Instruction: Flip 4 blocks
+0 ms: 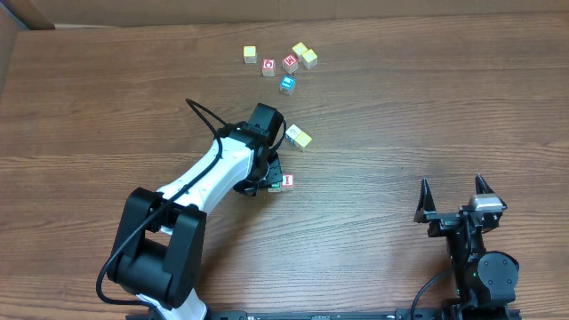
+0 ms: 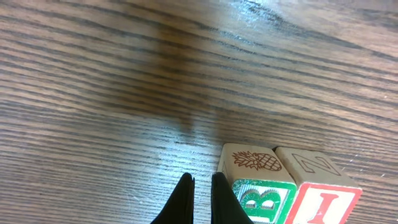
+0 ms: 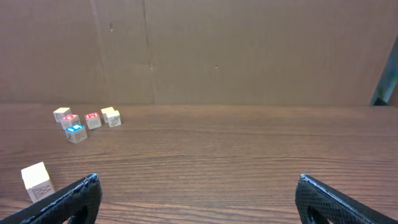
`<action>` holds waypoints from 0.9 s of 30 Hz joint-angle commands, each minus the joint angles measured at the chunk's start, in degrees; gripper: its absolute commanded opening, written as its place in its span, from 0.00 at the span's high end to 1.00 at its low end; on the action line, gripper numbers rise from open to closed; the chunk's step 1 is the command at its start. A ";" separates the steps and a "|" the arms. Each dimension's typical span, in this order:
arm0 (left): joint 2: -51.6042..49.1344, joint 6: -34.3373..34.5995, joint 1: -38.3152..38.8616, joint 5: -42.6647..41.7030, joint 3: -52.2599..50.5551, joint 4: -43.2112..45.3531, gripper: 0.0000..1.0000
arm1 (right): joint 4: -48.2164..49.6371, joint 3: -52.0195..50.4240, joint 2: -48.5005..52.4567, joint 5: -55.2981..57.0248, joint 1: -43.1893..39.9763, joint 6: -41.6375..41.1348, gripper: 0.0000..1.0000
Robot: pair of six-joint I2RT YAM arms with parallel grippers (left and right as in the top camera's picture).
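In the left wrist view my left gripper [image 2: 202,183] is shut with nothing between its fingers, low over the table. Its right finger stands against the left side of a block with a green B [image 2: 264,200]. A block with a red I [image 2: 324,205] sits flush against that one on the right. From overhead the left gripper [image 1: 266,182] partly covers the green block, and its edge shows beside the red-letter block [image 1: 286,181]. A yellow-faced block [image 1: 300,136] lies just beyond. A blue-faced block [image 1: 287,84] and a red-marked block [image 1: 290,62] lie farther back. My right gripper [image 1: 453,190] is open and empty, far to the right.
A cluster at the back holds a red-ring cube [image 1: 268,67], a yellow cube [image 1: 250,54] and two pale cubes [image 1: 305,55]. The right wrist view shows that cluster [image 3: 87,119] far left and a pale cube [image 3: 36,180] nearer. A cardboard wall [image 3: 249,50] stands behind the table.
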State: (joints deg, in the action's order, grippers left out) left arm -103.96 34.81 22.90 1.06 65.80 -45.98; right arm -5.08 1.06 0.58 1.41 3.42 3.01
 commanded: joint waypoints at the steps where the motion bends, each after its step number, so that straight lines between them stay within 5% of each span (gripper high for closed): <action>1: -0.20 -0.11 0.42 -0.48 -0.52 0.35 0.96 | 0.42 -0.59 -0.39 -0.24 -0.17 0.04 0.00; 11: -0.11 -3.10 -0.28 0.07 0.50 -0.31 0.96 | 0.42 -0.59 -0.39 -0.24 -0.17 0.04 0.00; 27: 4.87 -8.28 -12.00 1.31 18.12 -17.27 0.88 | 3.67 -0.59 -0.39 1.46 -0.17 0.22 0.00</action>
State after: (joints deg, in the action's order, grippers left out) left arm -100.57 29.28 12.99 1.28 81.19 -62.13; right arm -2.85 1.06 0.58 1.91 3.40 3.01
